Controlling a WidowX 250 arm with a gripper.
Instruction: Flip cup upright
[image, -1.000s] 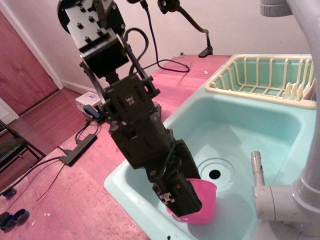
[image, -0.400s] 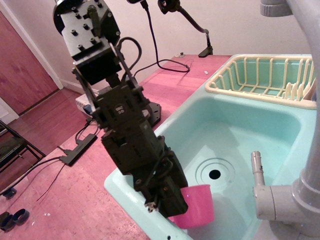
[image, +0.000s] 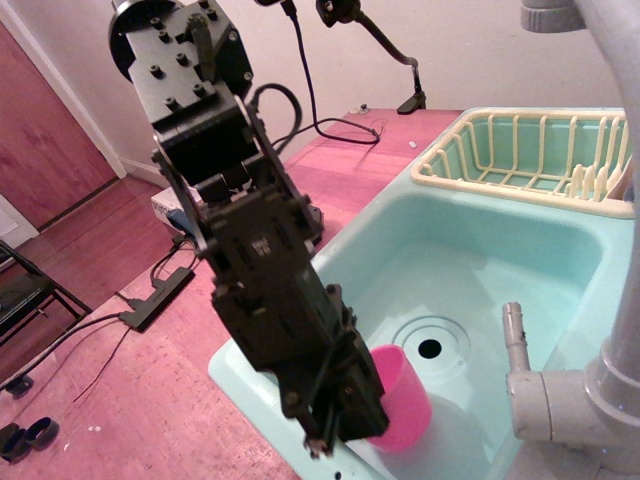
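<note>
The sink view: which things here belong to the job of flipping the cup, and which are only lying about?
For the job:
- pink cup, in the sink's near corner
- claw, right at the cup
- sink, which holds the cup

Only lying about:
- dish rack
- faucet pipes
- power strip on the table

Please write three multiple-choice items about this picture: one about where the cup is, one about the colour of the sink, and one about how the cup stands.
1. Where is the cup?
A. in the dish rack
B. in the sink, near its front wall
C. on the floor

2. What colour is the sink?
A. pale turquoise
B. white
C. grey

3. How does the cup stand?
A. flat on its side
B. tilted, partly behind the claw
C. stacked on another cup

Answers: B, it is beside the drain; A, the basin walls show it; B, its sides lean.
</note>
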